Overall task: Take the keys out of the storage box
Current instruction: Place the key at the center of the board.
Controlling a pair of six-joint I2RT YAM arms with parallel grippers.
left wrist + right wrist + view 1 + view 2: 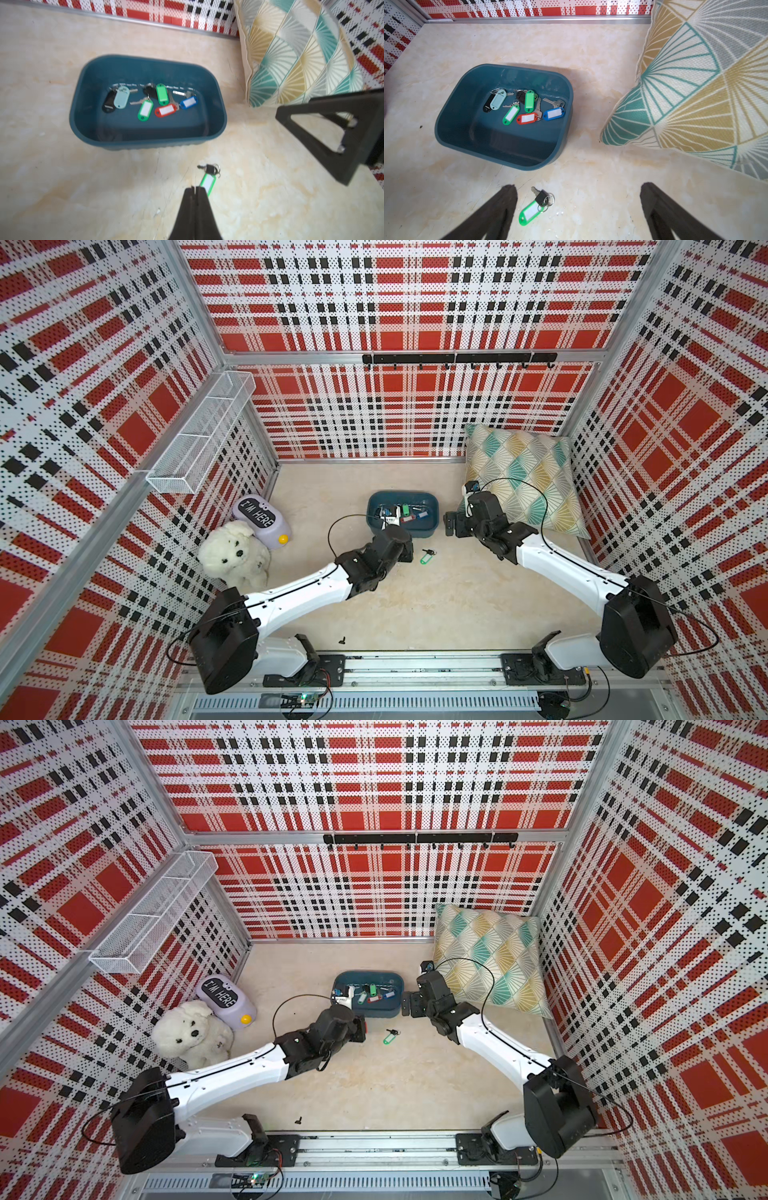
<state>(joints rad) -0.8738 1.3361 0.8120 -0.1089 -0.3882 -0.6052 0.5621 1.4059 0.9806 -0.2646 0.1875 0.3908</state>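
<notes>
**Finding:** one green key (529, 212) is lying out on the table (591, 52), just in front of the box (463, 128). The other keys (525, 108) are sitting inside, bunched toward its far wall, so most of the job is waiting to be done.

**Left claw** (195, 189): you are carrying it pressed together and, as far as can be judged, empty. It is hanging over the table just beside the green key.

**Right claw** (578, 186): you are holding it spread wide, pinching nothing, near the end of the box that is facing the pillow (695, 83).

**Recommendation:** you are better placed working with the right claw.
- Be aiming for a tag, not a blade.
- The red tag (527, 118) is lying flat with bare floor on its near side, giving a finger room.
- The blue tag (554, 113) is sitting close to the wall, which is likely crowding one finger.
- Be coming down steeply and straddling the tag across its narrow width.
- Be closing only when both fingers are reaching the box floor.

**Risks:**
- Several keys are overlapping, so one lift may be dragging a neighbour along.
- The box is looking light and may be sliding under a nudge — be keeping clear of its rim.
- Be lifting straight up before carrying anything across to the table.
</notes>
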